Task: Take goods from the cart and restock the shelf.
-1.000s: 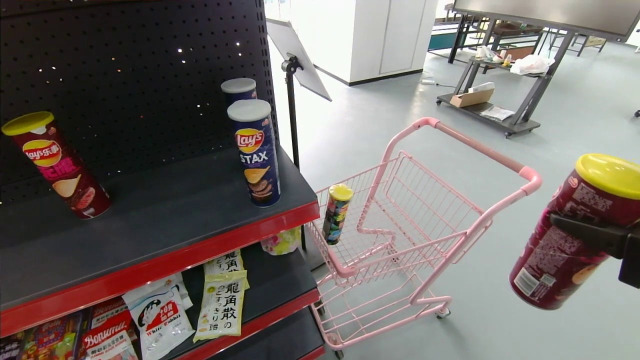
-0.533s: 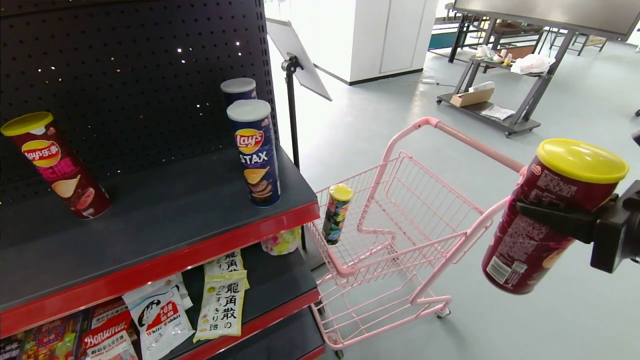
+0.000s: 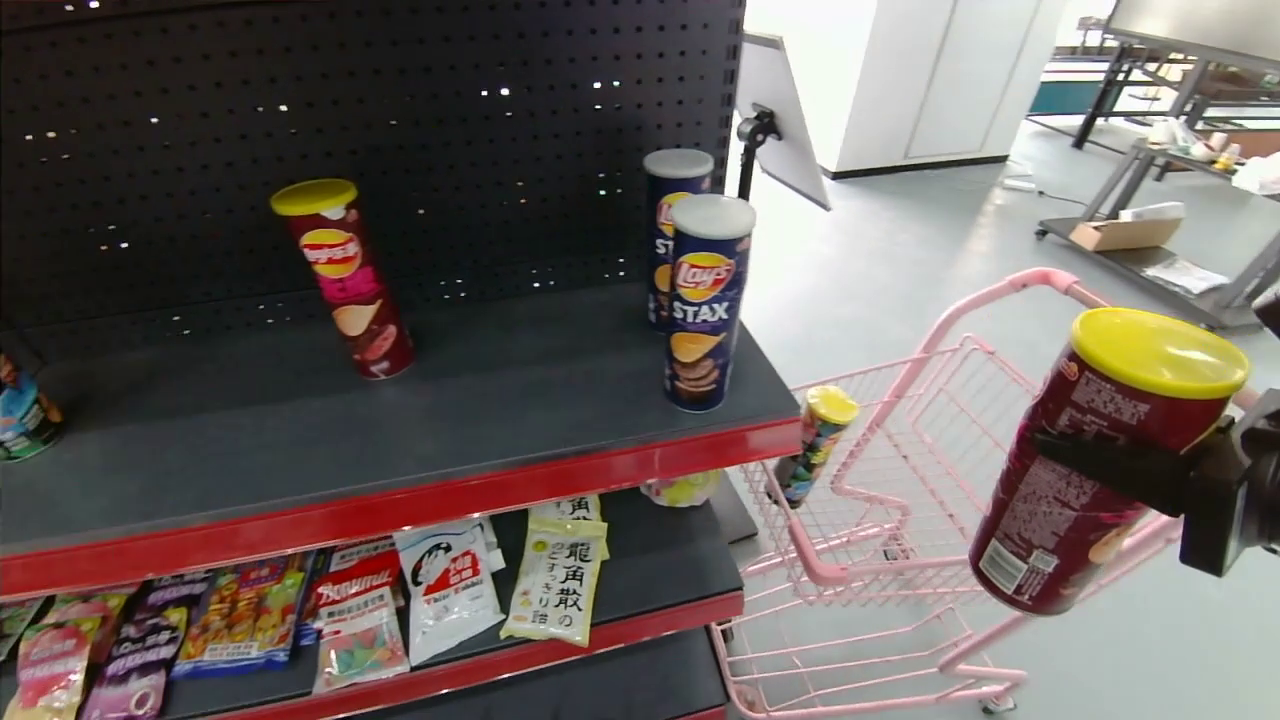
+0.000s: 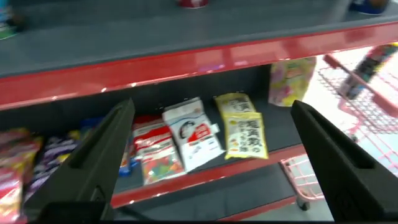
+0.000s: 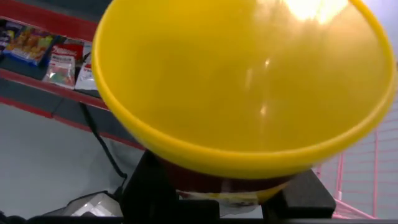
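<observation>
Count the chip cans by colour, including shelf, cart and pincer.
Red cans: 2, one on the shelf, one in the right pincer.
Blue cans: 2, front and rear, both on the shelf.
Multicolour can: 1, in the cart.
Total: 5. The cut-off item at the shelf's left edge is not counted, as its kind is unclear.

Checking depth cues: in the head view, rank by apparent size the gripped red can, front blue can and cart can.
1. gripped red can, though nearest the camera.
2. front blue can.
3. cart can.
</observation>
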